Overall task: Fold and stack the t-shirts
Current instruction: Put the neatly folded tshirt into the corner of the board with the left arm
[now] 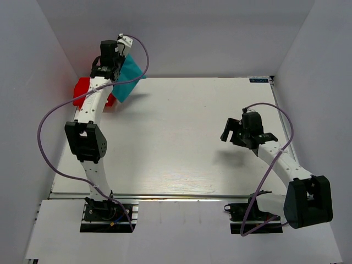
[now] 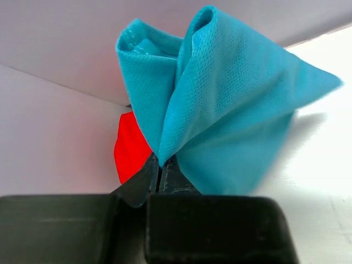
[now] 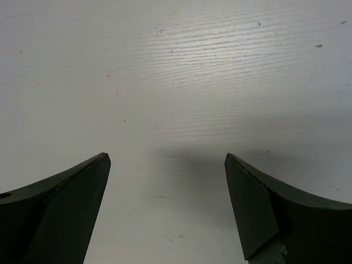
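jaws on the left gripper [image 2: 159, 165] are pinched shut on a fold of the teal shirt [image 2: 231, 121], and in the wrist view the cloth balloons out past the pinch in a twisted wad, not flat at all. from above, that gripper is up at the far-left corner of the table [image 1: 181, 137] and the shirt hangs off it, trailing down and right toward the tabletop, so its long axis runs from the pinch to the loose low corner. can't tell if that low end brushes the surface or hangs just above it. red shirt [image 1: 81, 88] sits in a heap at the far-left edge, just beside the left arm [image 1: 91, 110] and partly hidden by it

right gripper [image 3: 168, 159] is spread wide with nothing between the fingers [image 3: 66, 209], only bare table under it. it's over the right side, well apart from both shirts

my read: it all turns on the teal shirt lying off to the far left of that open gripper, clear across the table. left arm is way nearer since it's holding the thing; either the right reaches over to the dangling end, or the left carries it to the middle. the teal shirt looks folded already imo
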Motion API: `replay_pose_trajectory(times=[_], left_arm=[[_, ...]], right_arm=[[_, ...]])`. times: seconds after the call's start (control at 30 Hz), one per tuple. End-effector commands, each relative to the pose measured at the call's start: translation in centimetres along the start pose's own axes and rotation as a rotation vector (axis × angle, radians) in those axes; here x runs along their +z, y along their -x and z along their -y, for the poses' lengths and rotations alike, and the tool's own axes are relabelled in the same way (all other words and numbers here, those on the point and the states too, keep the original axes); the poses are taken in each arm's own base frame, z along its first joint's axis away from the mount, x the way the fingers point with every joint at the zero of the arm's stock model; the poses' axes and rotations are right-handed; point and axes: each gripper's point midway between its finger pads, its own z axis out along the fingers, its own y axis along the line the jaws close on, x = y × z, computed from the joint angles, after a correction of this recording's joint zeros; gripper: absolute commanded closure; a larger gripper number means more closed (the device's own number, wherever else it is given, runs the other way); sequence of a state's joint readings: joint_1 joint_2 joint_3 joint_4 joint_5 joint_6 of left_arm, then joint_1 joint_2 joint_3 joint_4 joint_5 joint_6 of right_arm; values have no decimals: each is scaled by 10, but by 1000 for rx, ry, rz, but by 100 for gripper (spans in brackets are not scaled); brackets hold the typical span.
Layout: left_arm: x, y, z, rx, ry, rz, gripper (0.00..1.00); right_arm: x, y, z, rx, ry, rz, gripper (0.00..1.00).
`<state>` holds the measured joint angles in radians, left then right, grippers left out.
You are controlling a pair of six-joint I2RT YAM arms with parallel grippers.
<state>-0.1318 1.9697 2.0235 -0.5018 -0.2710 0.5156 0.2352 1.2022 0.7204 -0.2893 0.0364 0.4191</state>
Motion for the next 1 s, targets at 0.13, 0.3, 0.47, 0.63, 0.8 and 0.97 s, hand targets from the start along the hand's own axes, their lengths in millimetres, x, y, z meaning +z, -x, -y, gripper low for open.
replay_pose_trajectory(times=[0.13,0.3,0.47,0.63,0.8,0.97], left_arm=[[17,-14,-66,-217,303,-49,100],[25,-11,-84,-299,342,-3,100],[36,-27,-96,-364,371,-5,100],[44,-47,-121,-414,465,-26,100],[66,-76,-119,-431,479,-55,100],[83,-100,-124,-439,515,-97,100]], right_arm=[[-8,37,-14,6,28,84,10],[-2,38,-18,15,29,62,10],[5,36,-23,35,50,45,10],[8,35,-31,39,93,27,10],[11,35,-31,45,88,15,10],[14,31,-28,48,75,5,10]])
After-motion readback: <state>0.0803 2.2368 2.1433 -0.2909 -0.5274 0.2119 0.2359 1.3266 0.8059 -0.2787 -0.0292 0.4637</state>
